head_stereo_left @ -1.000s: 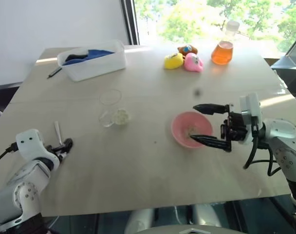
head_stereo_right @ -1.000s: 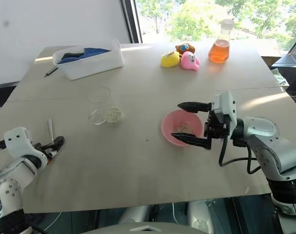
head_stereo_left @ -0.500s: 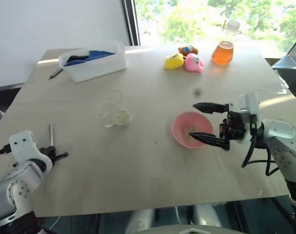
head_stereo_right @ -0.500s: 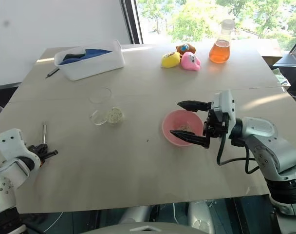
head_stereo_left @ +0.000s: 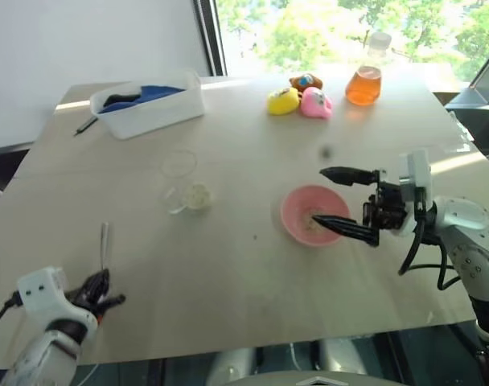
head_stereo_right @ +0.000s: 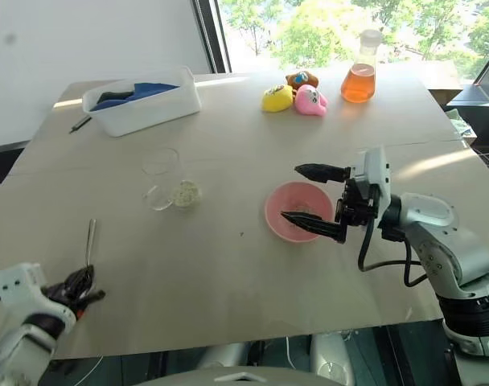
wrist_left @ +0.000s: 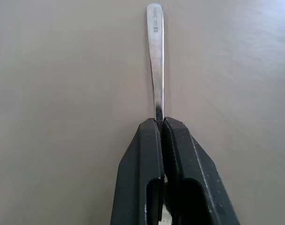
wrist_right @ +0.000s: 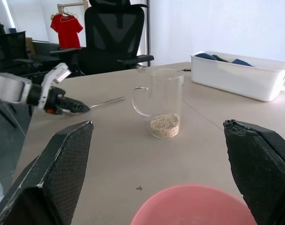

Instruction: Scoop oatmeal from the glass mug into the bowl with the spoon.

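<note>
your left gripper [wrist_left: 162, 123] already had the spoon 1 second ago. now its 2 fingers are pinched together on the spoon [wrist_left: 156, 56], and the thin handle sticks straight out past the tips. the arm has also pulled back toward you, near the edge of the desk [head_stereo_left: 228, 273].

your right gripper [head_stereo_left: 341, 199] has not moved. its 2 fingers are wide apart and hold nothing, with the pink bowl [head_stereo_left: 296, 212] right beside them.

the glass mug [wrist_right: 164, 102], with the oatmeal [wrist_right: 164, 125] at its bottom, stands well ahead of the left gripper. you hold the spoon now, so the right gripper looks like the next place to go, to pass it the spoon.
</note>
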Controlling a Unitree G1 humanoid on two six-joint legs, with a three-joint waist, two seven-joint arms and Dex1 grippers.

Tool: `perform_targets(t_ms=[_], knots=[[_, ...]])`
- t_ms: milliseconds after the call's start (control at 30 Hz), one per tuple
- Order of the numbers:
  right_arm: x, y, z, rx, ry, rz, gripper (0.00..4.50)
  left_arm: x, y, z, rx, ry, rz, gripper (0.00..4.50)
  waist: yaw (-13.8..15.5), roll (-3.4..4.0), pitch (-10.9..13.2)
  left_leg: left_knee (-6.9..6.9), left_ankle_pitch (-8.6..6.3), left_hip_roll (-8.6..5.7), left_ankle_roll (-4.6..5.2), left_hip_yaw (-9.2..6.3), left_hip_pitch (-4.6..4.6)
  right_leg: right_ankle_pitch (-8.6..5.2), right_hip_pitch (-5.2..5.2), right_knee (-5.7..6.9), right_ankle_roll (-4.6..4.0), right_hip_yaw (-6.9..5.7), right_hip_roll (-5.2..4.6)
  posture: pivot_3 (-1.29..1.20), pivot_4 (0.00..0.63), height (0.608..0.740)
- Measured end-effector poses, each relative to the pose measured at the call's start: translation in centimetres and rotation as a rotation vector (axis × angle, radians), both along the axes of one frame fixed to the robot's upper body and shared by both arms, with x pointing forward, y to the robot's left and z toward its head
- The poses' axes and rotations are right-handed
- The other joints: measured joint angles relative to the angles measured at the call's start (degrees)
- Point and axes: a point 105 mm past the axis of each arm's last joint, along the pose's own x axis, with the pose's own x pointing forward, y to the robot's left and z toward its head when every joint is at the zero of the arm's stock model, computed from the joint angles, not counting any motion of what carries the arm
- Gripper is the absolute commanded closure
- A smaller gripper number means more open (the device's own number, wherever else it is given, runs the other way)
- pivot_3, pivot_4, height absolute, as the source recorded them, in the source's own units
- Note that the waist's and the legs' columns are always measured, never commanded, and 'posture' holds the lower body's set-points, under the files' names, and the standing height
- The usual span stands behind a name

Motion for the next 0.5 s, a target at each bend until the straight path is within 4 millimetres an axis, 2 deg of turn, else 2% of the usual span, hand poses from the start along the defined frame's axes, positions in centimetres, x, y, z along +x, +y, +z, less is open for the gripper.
perform_targets(t_ms=[100, 200, 300, 500], knots=[[0.0, -0.2, -0.8, -0.019, 0.036, -0.012, 0.00, -3.7, -3.7, -0.5, 0.007, 0.039, -0.247, 4.43, -0.1, -0.12, 0.1, -0.01, -0.07, 0.00, 0.11, 0.04, -0.07, -0.03, 0.04, -0.19, -0.06, 0.04, -0.03, 0.00, 0.150, 0.740], [0.0, 0.0, -1.8, -0.045, 0.095, -0.009, 0.00, -4.7, -6.0, -0.7, 0.022, 0.038, -0.417, 4.43, 0.6, -0.15, 0.2, 0.02, -0.08, 0.00, 0.14, -0.13, -0.21, -0.13, 0.01, -0.28, -0.23, -0.14, -0.03, 0.00, 0.150, 0.740], [0.8, 0.7, -2.6, 0.030, 0.304, -0.082, 0.00, -2.8, -8.8, 0.1, 0.148, -0.058, -0.625, 4.43, 0.8, -0.20, 0.2, 0.06, -0.15, 0.03, 0.27, -0.34, -0.38, -0.05, 0.00, -0.29, -0.35, -0.34, 0.00, 0.00, 0.150, 0.740], [1.4, 2.4, -3.4, 0.071, 0.556, -0.158, 0.00, 2.6, -13.9, 3.0, 0.253, -0.322, -0.786, 4.43, 0.1, -0.25, 0.2, 0.09, -0.02, 0.02, 0.07, -0.21, -0.44, 0.14, -0.18, -0.19, -0.16, -0.39, 0.15, 0.00, 0.150, 0.740]])
